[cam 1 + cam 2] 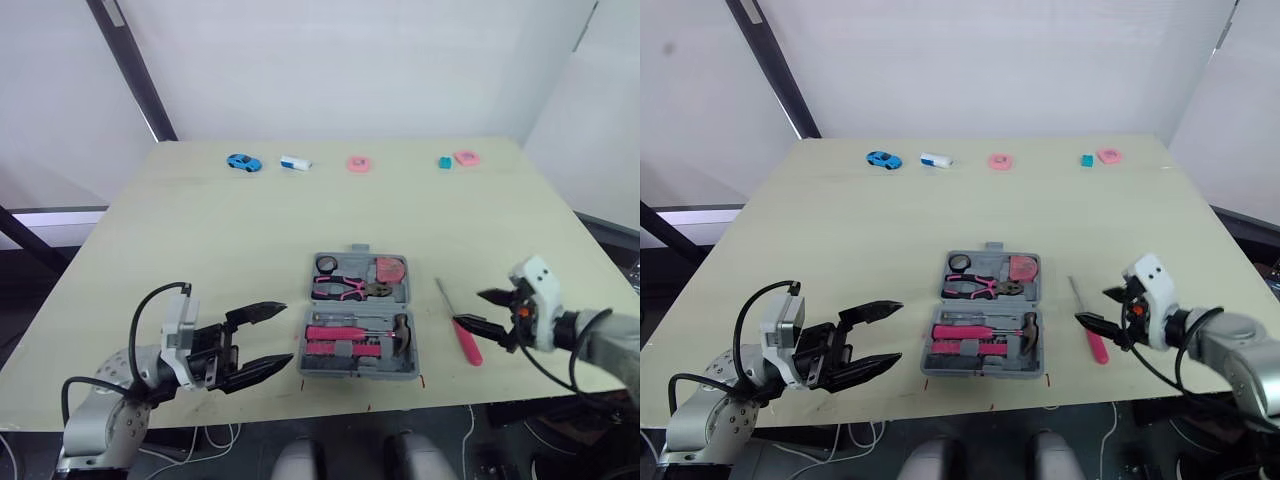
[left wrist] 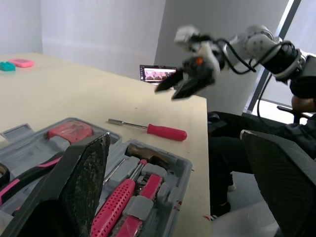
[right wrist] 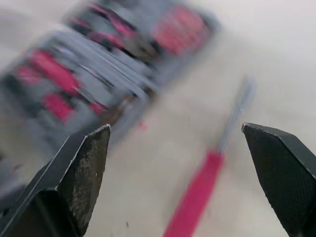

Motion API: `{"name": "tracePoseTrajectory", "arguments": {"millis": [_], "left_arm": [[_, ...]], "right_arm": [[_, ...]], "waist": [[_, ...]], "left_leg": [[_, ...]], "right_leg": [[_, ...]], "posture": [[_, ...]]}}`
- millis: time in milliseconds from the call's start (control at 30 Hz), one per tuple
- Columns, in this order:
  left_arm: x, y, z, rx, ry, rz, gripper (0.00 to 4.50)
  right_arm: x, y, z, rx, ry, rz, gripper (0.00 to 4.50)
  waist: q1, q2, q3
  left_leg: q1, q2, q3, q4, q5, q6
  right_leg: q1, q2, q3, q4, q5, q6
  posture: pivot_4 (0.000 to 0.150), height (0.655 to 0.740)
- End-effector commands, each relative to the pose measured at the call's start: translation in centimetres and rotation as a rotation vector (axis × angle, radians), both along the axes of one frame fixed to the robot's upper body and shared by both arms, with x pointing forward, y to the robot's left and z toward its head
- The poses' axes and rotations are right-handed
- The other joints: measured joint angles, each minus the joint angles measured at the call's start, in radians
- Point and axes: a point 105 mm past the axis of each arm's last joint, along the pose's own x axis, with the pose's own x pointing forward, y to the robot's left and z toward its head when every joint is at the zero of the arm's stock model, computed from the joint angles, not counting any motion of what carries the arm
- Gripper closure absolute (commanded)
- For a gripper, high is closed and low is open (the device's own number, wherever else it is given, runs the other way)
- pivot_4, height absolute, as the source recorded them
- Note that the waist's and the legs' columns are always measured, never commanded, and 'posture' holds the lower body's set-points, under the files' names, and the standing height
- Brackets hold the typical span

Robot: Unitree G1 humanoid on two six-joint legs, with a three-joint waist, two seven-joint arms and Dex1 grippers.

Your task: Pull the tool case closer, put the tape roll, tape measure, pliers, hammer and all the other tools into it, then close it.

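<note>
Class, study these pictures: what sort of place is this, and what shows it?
Probably a robotics test room, not a working workshop: a pale table before plain white walls, an open tool case, and small props like a blue toy car lined along the far edge.

The tool case [image 1: 358,371] lies on the table [image 1: 200,240] near its front edge, about midway across. In the case's rear row the tape roll [image 1: 326,264] sits left, the pliers [image 1: 345,289] in the middle and the tape measure [image 1: 390,269] right; the hammer [image 1: 402,330] lies in the front row at the right end. A screwdriver [image 1: 458,322] lies on the table just right of the case. Along the far edge, from left to right, stand a toy car [image 1: 243,162], a small box [image 1: 295,162], a disc [image 1: 359,164], a small block [image 1: 444,162] and a second disc [image 1: 466,158]. The left gripper [image 1: 287,333] is just left of the case, and the right gripper [image 1: 468,308] is at the screwdriver
</note>
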Motion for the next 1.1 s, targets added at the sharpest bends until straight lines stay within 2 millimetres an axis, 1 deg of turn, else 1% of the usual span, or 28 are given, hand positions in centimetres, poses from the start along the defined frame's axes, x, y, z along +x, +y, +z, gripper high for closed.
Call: {"name": "tracePoseTrajectory", "arguments": {"millis": [33, 67, 133, 167, 267, 333, 400, 500, 700, 800, 1100], "left_arm": [[-0.2, -0.6, 0.9, -0.018, -0.035, -0.03, 0.0], [-0.2, -0.6, 1.0, -0.018, -0.034, -0.033, 0.0], [-0.3, -0.6, 1.1, -0.017, -0.034, -0.037, 0.0], [-0.4, -0.6, 1.1, -0.016, -0.034, -0.039, 0.0], [-0.5, -0.5, 1.2, -0.015, -0.034, -0.038, 0.0], [-0.6, -0.5, 1.3, -0.015, -0.034, -0.034, 0.0], [-0.8, -0.6, 1.3, -0.015, -0.035, -0.032, 0.0], [-1.0, -0.5, 1.3, -0.014, -0.038, -0.014, 0.0], [-1.4, -0.1, 1.3, -0.003, -0.037, 0.019, 0.0], [-1.6, -0.1, 1.2, -0.001, -0.035, 0.027, 0.0], [-1.6, 0.1, 1.2, 0.008, -0.039, 0.031, 0.0]], "right_arm": [[0.5, -0.3, 2.1, -0.151, -0.156, 0.297, 0.03], [1.4, -0.7, 2.2, -0.239, -0.179, 0.391, 0.03], [2.4, -1.1, 2.1, -0.4, -0.239, 0.609, 0.03], [2.9, -1.3, 1.8, -0.485, -0.257, 0.704, 0.03], [4.2, -1.6, 0.6, -0.676, -0.3, 0.906, 0.03], [4.7, -2.1, -0.6, -0.841, -0.328, 1.06, 0.03], [5.1, -2.2, -1.4, -0.93, -0.336, 1.178, 0.03], [5.5, -1.9, -2.3, -1.005, -0.351, 1.316, 0.03], [5.8, -1.0, -3.5, -1.046, -0.38, 1.441, 0.03], [5.7, -0.4, -4.2, -1.053, -0.395, 1.477, 0.03], [6.7, 0.8, -5.3, -1.107, -0.434, 1.457, 0.03]], "waist": [[0.001, 0.001, 0.001], [-0.001, 0.0, 0.001], [-0.007, 0.002, 0.005], [-0.005, 0.003, 0.006], [-0.002, 0.002, 0.006], [0.002, 0.003, 0.006], [0.002, 0.004, 0.007], [0.0, 0.004, 0.008], [0.0, 0.004, 0.008], [0.001, 0.004, 0.008], [-0.002, 0.005, 0.008]], "left_leg": [[0.0, 0.0, 0.001, 0.0, 0.0, 0.0], [0.0, 0.0, 0.0, 0.0, 0.0, 0.0], [0.001, 0.0, 0.003, 0.001, 0.0, 0.0], [0.002, 0.0, 0.005, 0.002, 0.0, 0.0], [0.002, 0.0, 0.004, 0.002, 0.0, 0.0], [0.001, 0.0, 0.002, 0.001, 0.0, 0.0], [-0.001, 0.0, 0.002, 0.001, 0.0, 0.0], [-0.002, 0.0, 0.003, 0.0, 0.0, 0.0], [-0.001, 0.0, 0.003, 0.001, 0.0, 0.0], [0.0, 0.0, 0.003, 0.001, 0.0, 0.0], [0.003, 0.0, 0.004, 0.001, 0.001, -0.002]], "right_leg": [[0.0, 0.0, 0.0, 0.0, 0.0, 0.0], [0.0, 0.0, 0.0, 0.0, 0.0, 0.0], [0.0, -0.001, 0.001, 0.0, 0.001, 0.001], [0.0, -0.001, 0.003, 0.0, 0.001, 0.002], [0.0, 0.0, 0.002, 0.001, 0.001, 0.002], [0.0, 0.0, 0.001, 0.001, 0.003, -0.003], [-0.002, -0.001, 0.001, 0.001, 0.005, 0.0], [-0.002, -0.001, 0.002, 0.0, 0.005, 0.0], [-0.002, -0.002, 0.001, 0.001, 0.005, -0.001], [-0.001, -0.002, 0.002, 0.003, 0.003, -0.004], [0.0, -0.002, 0.002, 0.004, 0.003, -0.005]], "posture": [[0.15, 0.74], [0.15, 0.74], [0.15, 0.74], [0.15, 0.74], [0.15, 0.74], [0.15, 0.74], [0.15, 0.74], [0.15, 0.74], [0.15, 0.74], [0.15, 0.74], [0.15, 0.74]]}}
